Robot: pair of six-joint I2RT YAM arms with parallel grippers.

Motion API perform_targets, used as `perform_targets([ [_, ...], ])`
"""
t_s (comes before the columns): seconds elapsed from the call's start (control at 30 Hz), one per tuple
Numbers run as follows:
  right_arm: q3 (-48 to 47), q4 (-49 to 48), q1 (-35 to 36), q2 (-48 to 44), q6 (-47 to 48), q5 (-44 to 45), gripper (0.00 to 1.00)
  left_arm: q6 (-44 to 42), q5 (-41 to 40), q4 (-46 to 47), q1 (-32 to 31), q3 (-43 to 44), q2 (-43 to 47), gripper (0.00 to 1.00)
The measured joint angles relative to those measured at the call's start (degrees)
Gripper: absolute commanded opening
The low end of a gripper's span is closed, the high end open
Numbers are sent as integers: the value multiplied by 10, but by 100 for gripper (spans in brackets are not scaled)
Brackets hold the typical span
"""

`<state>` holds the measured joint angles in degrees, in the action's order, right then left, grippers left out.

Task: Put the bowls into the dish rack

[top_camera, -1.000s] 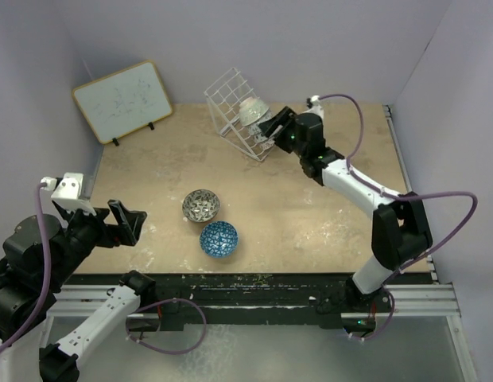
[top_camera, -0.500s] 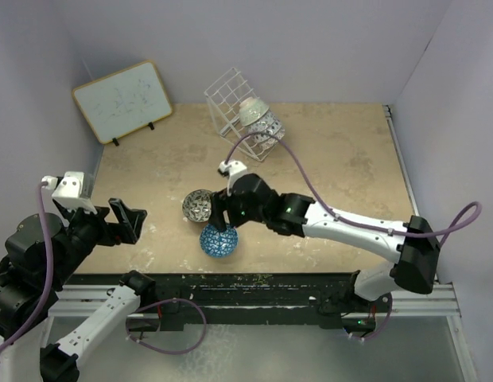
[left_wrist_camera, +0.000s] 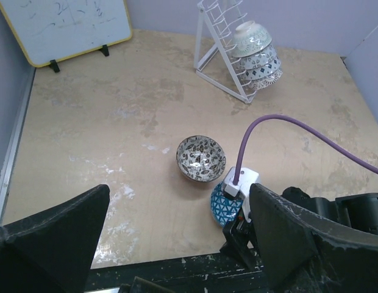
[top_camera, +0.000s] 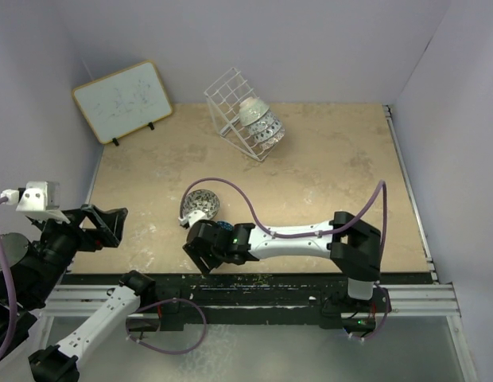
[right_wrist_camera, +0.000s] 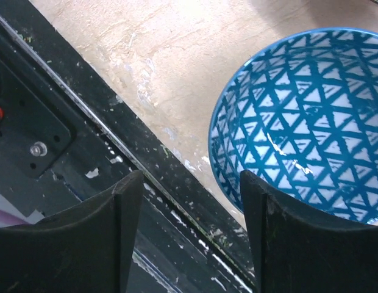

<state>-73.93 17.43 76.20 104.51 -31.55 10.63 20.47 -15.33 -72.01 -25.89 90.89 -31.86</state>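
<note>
— What did the overhead camera show?

— The dish rack (top_camera: 230,107) stood at the far side of the table (top_camera: 334,175) with three bowls (top_camera: 261,126) nested in it, and the whiteboard (top_camera: 123,99) leaned far left. The grey-silver bowl (top_camera: 200,204) sat loose near the front. My right arm lay stretched leftward along the near edge, the right hand (top_camera: 203,256) low, just in front of that bowl. My left hand (top_camera: 103,227) hung off the table's left front corner.

— And the left wrist?

— It caught what my right arm mostly covered from above: the dark blue bowl (left_wrist_camera: 223,204), just beside the grey-silver one, with my right wrist over its near side. My left fingers (left_wrist_camera: 55,238) were spread wide, holding nothing.

— The right wrist?

— Only there was the bowl's triangle pattern plain. My right fingers (right_wrist_camera: 125,226) stood apart, gripping nothing. One was over the black rail (right_wrist_camera: 30,122), the other at the bowl's near rim; I couldn't tell whether it touched.
</note>
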Motion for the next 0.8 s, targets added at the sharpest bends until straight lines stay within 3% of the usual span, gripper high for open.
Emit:
perform_targets([
  [0.07, -12, 2, 3, 14, 0, 6, 64, 0, -5, -5, 0, 0, 6, 99],
  [0.33, -41, 18, 5, 47, 6, 48, 37, 0, -15, -19, 0, 0, 9, 99],
  [0.47, -44, 28, 5, 59, 8, 58, 35, 0, -16, -19, 0, 0, 9, 99],
  [0.57, -44, 36, 5, 62, 9, 65, 26, 0, -16, -20, 0, 0, 9, 99],
  [0.67, -44, 37, 5, 62, 11, 71, 9, 0, -16, -20, 0, 0, 9, 99],
  [0.8, -54, 49, 5, 57, 18, 103, 1, 0, -16, -19, 0, 0, 9, 99],
])
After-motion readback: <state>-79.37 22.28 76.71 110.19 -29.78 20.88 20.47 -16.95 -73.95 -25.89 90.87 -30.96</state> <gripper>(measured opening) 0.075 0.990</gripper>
